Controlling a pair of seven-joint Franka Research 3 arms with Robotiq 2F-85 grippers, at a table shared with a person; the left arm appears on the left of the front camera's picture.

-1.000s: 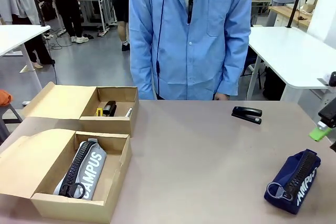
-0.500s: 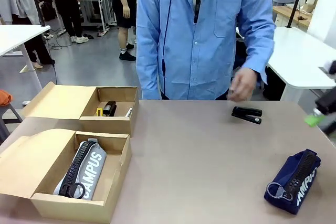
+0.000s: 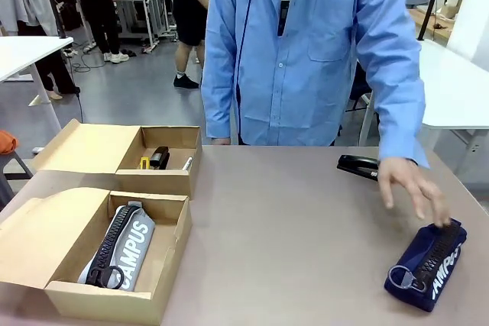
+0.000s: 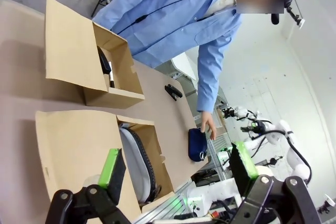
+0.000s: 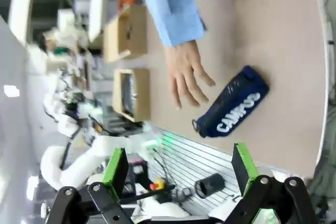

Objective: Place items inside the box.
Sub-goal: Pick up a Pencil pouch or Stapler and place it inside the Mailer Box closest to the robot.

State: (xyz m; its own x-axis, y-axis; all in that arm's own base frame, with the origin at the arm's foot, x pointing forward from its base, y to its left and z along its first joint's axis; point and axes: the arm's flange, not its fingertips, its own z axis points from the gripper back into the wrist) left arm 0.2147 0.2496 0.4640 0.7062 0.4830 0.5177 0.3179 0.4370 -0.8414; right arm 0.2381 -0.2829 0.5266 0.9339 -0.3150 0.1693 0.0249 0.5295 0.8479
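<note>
A navy zip pencil case [image 3: 426,263] lies at the table's right front; it also shows in the right wrist view [image 5: 233,102] and left wrist view [image 4: 197,144]. A person's hand [image 3: 410,185] reaches down over it, fingertips at its top end. A black stapler [image 3: 357,166] lies behind the hand. The grey "CAMPUS" pencil case [image 3: 122,245] rests in the near box [image 3: 34,238]. The far box [image 3: 164,181] holds a black stapler [image 3: 159,157], something yellow and a pen. My left gripper [image 4: 177,167] is open, high up, off to the side of the boxes. My right gripper [image 5: 179,167] is open, high up, off to the side of the navy case.
Both cardboard boxes stand at the table's left with their lids folded open to the left. The person in a blue coat [image 3: 306,51] stands at the far edge. White tables [image 3: 458,89] and other people are in the room behind.
The person has leaned in and moved the hand from near the right stapler down to the navy case. My right gripper's green pad has left the front view's right edge.
</note>
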